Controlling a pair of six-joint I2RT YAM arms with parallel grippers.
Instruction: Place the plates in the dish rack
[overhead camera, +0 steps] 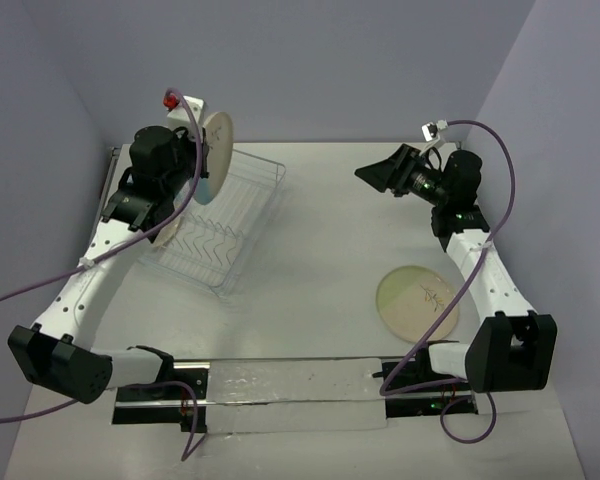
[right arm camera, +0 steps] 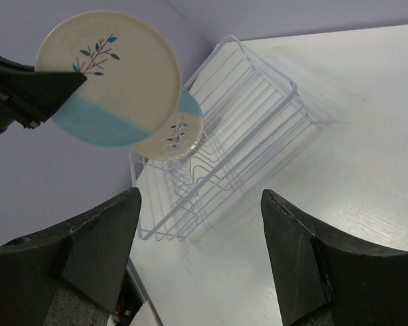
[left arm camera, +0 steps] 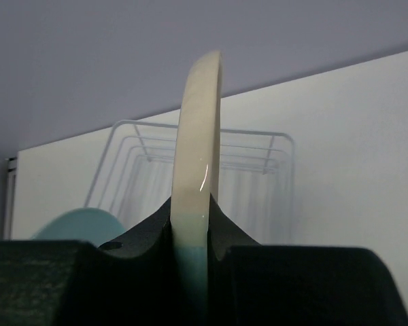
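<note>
The plate with a light-blue segment [overhead camera: 218, 145] is up on edge in the air, pinched at its blue lower rim by the left end effector [left arm camera: 192, 227], whose two dark fingers press on either face. It hangs over the left, far part of the dish rack [overhead camera: 230, 215], not yet in the slots. A second plate [right arm camera: 180, 132] (also blue at one side) stands tilted inside the rack. The third plate [overhead camera: 410, 295], pale green, lies flat on the desk [overhead camera: 320, 230] beside the right arm, well apart from the rack. The right end effector [right arm camera: 198, 210] is raised over the desk, fingers spread with nothing between them.
</note>
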